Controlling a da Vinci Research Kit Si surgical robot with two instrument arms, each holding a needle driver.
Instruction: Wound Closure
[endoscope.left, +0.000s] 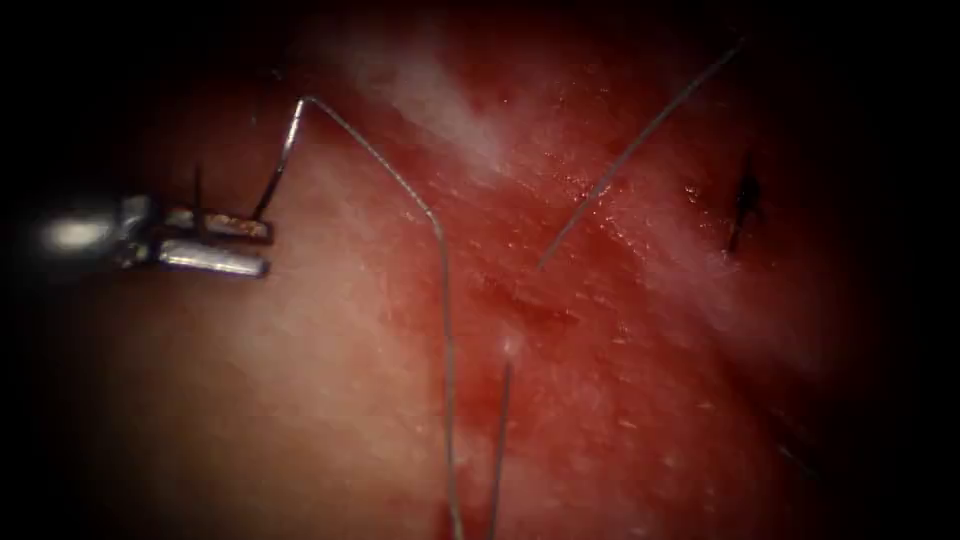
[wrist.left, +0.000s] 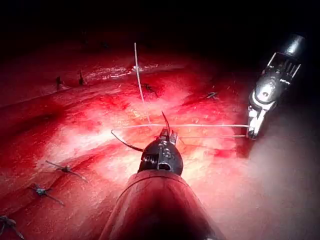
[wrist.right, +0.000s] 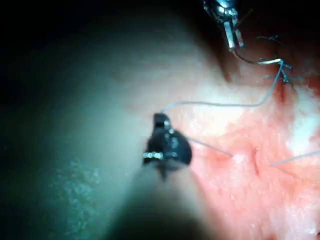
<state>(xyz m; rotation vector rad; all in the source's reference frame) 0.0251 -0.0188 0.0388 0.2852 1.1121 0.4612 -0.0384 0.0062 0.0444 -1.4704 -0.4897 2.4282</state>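
Big picture first: the tissue (endoscope.left: 300, 400) is wet and glossy, with red fluid (endoscope.left: 600, 330) pooled around the cut (endoscope.left: 530, 310). That's my main worry. A hard tug on a line through an edge this soft could saw into it.

The left end effector (endoscope.left: 266, 248) sits well left of the cut, clamped on the needle (endoscope.left: 285, 150). The needle is up in the air, clear of the tissue. The right end effector (wrist.right: 161, 120) looks closed on the thread (endoscope.left: 440, 300), which runs straight into its tip in the right wrist view. It's dim there, so I'd call that likely rather than certain.

The thread leaves the needle's tail, kinks, and drops down just left of the cut. Another strand (endoscope.left: 640, 145) rises from near the cut towards the upper right, and a short one (endoscope.left: 500, 450) runs alongside the held line. Those lines are close enough to cross and snag.

The needle seems to be gripped somewhere around the middle of its curve, with the tail end arcing upward. A shaky bite there could let it swivel in the jaws.

As for surface and room, the tissue is slick and gently humped, so it gives poor purchase. The two tools are well apart, so there's elbow room. An older stitch (endoscope.left: 745, 200) sits off to the right, clear of all this.
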